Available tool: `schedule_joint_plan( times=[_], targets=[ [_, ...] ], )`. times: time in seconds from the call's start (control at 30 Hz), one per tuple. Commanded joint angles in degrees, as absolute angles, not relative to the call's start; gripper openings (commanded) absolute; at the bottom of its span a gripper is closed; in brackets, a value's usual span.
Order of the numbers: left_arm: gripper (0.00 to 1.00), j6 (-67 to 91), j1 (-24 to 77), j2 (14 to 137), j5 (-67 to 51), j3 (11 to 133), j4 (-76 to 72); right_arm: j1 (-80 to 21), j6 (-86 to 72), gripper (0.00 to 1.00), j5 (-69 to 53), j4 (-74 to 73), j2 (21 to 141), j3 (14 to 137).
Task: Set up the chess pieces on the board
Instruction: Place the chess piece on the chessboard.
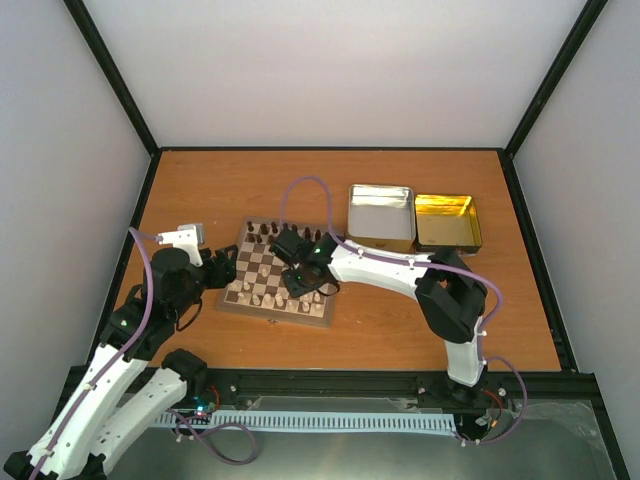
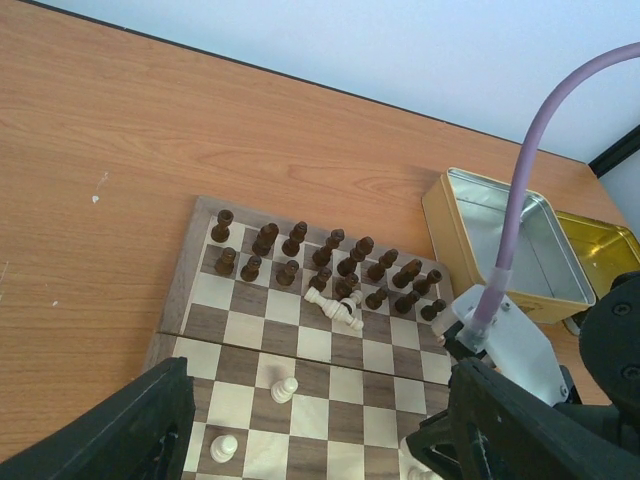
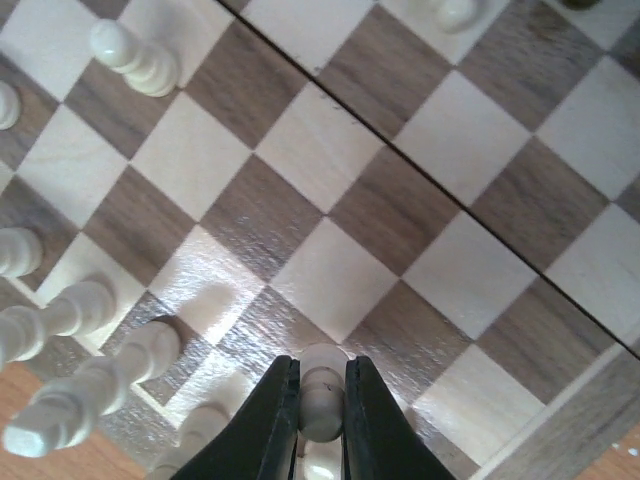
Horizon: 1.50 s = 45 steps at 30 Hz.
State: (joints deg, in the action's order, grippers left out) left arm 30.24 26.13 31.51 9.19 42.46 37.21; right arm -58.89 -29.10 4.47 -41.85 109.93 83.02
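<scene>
The orange-brown bench (image 1: 200,190) carries the board (image 1: 256,271) left of centre, its checkered top turned slightly against the bench edge. Behind it and to the right, well apart from the squares, stand an open silver tin (image 1: 380,212) and an open gold tin (image 1: 447,220), just beside each other. The left tool (image 2: 315,440) hangs at the board's left edge with its fingers spread wide and nothing between them. The right tool (image 3: 322,412) reaches over the near right part of the board and is closed narrow on a cream piece (image 3: 322,378). That piece stands upright between the fingers, its long axis pointing up at the wrist camera so that only its round pale head shows. It sits over the inner squares of the board's near half. The dark chessmen (image 2: 322,262) stand upright in two rows along the far edge in the left wrist view. Just in front of them two toppled cream pieces (image 2: 335,308) lie flat and touching, long axes running from upper left to lower right. Other cream chessmen (image 3: 135,58) stand upright along the near rows, some just beside the held one
</scene>
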Motion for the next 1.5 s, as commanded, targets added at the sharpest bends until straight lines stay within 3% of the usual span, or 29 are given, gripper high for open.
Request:
schedule_joint_plan(
  times=[0.0,0.43,0.93,1.17,1.47],
  targets=[
    [0.71,28.83,25.69,31.55,8.88,42.69,35.6,-60.34,-27.16,0.08,3.16,-43.31,112.19,86.26],
    [0.71,29.01,25.67,31.94,8.89,42.67,35.62,-61.33,-26.11,0.1,1.88,-44.9,114.93,88.18],
    [0.71,28.94,25.71,32.27,8.66,42.65,35.6,-61.35,-27.78,0.26,2.53,-44.98,113.91,89.51],
    [0.71,28.92,25.72,33.11,8.02,42.5,35.36,-61.22,-32.88,0.27,12.01,-42.03,106.37,86.4],
    [0.73,29.56,25.72,41.37,0.52,41.59,31.74,-57.44,-43.1,0.31,22.15,-33.81,90.46,70.1]
  ],
)
